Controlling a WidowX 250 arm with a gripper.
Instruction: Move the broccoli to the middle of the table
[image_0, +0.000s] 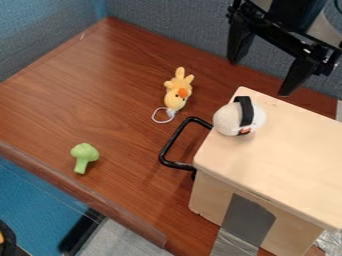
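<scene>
while my gripper (260, 77) hangs at the far right, past the far left corner of the box (287, 155), i have my two fingers spread wide, with nothing held between them. the broccoli (84, 156) lies at the near left of the table (113, 105), close to its near edge, well apart from me, its head to the far side and its stalk towards the near side. between us, farther back, i see the chick (176, 95), with a white loop at its near end. the box stands at the right, its black handle (176, 136) jutting out to the left. on its top sits a white ball (228, 119) with a black band, and at the near right there is what seems to be crumpled foil (329, 242).
</scene>
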